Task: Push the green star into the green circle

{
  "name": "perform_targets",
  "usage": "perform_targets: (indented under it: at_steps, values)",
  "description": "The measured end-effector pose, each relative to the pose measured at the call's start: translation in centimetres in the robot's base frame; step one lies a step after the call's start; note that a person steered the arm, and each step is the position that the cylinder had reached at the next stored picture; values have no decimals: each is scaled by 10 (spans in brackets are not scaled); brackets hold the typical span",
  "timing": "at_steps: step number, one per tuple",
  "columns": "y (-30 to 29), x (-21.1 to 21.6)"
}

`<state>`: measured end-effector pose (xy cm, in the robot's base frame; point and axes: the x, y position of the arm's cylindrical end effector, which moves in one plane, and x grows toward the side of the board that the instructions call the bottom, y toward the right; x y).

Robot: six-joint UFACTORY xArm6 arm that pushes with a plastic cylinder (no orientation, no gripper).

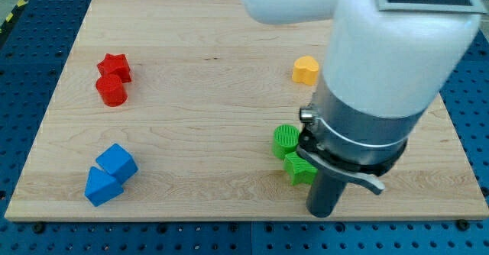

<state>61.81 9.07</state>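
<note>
The green circle (285, 140) sits right of the board's middle, toward the view's bottom. The green star (299, 168) lies just below and to the right of it, touching it; the arm's body covers part of the star. My rod comes down at the view's bottom, and my tip (322, 211) rests on the board just below and to the right of the green star.
A red star (115, 66) and a red cylinder (111, 90) sit together at the upper left. A blue cube (117, 162) and a blue triangle (99, 188) sit at the lower left. A yellow block (306, 69) lies at the upper right. The wooden board (191, 110) ends near the view's bottom.
</note>
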Motion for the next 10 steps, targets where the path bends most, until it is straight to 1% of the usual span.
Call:
perform_targets:
  at_steps: [2, 7, 8, 10]
  values:
    - [10, -25]
    - [7, -47]
    - [-1, -60]
    - [-1, -61]
